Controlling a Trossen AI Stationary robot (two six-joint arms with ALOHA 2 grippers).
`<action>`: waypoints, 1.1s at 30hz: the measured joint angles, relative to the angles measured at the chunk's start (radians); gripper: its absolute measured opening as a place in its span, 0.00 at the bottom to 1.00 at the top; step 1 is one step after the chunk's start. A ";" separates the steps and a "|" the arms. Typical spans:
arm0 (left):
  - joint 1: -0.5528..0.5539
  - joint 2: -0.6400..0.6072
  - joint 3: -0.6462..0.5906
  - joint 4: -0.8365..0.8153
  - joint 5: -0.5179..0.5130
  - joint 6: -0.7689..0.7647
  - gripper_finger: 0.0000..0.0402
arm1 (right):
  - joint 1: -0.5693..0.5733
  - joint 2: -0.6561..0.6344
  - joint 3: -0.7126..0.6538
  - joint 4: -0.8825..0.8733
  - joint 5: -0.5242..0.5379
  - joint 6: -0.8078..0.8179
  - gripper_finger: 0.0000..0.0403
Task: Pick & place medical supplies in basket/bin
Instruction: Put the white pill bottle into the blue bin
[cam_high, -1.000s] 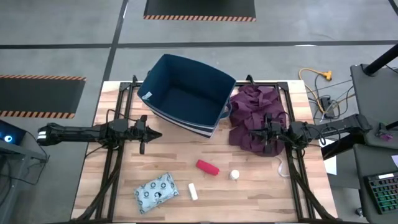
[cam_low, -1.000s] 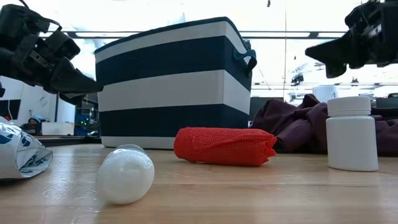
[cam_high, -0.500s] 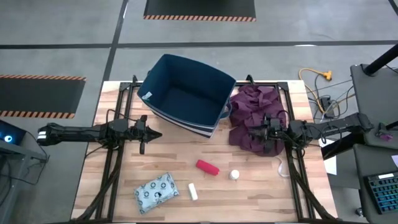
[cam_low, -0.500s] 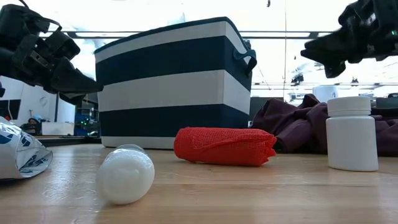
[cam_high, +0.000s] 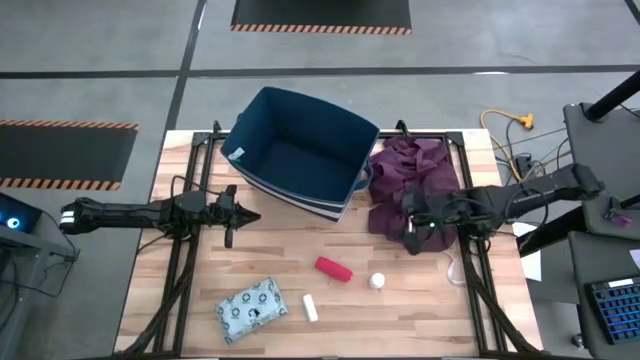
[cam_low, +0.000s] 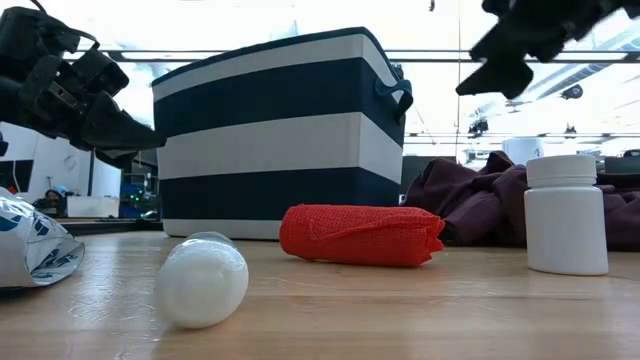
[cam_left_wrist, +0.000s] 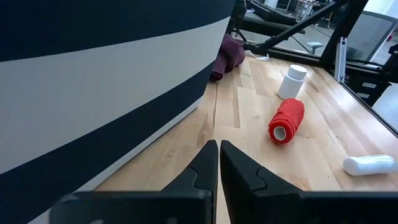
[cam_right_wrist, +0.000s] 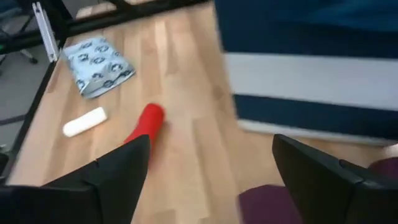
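Observation:
The navy-blue bin (cam_high: 300, 150) stands at the far middle of the table. Near the front lie a red roll (cam_high: 334, 268), a small white capped round container (cam_high: 377, 281), a short white stick (cam_high: 310, 307) and a flat patterned packet (cam_high: 252, 308). My right gripper (cam_high: 412, 237) hangs open above the near edge of the maroon cloth (cam_high: 410, 185), with nothing between its fingers (cam_right_wrist: 118, 168). It looks toward the red roll (cam_right_wrist: 146, 124). My left gripper (cam_high: 245, 216) waits shut, left of the bin, holding nothing (cam_left_wrist: 214, 162).
The maroon cloth lies bunched against the bin's right side. Dark frame rails (cam_high: 185, 260) run along both sides of the table. Bare wood shows between the bin and the row of supplies. Cables (cam_high: 510, 140) lie beyond the table's right edge.
My right gripper has opened wide. It has risen and moved a little toward the table's left and near edge, above the cloth, tipping its fingers downward. No supply has moved.

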 joint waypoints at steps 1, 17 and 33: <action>0.000 0.000 0.000 0.000 0.000 0.000 0.00 | 0.010 0.036 0.026 -0.011 -0.019 0.007 0.83; 0.000 0.000 0.000 0.002 0.000 0.000 0.00 | 0.281 0.538 0.355 -0.137 -0.254 0.175 0.82; 0.000 0.000 0.000 0.002 0.000 0.000 0.00 | 0.328 0.837 0.530 -0.395 -0.083 0.183 0.81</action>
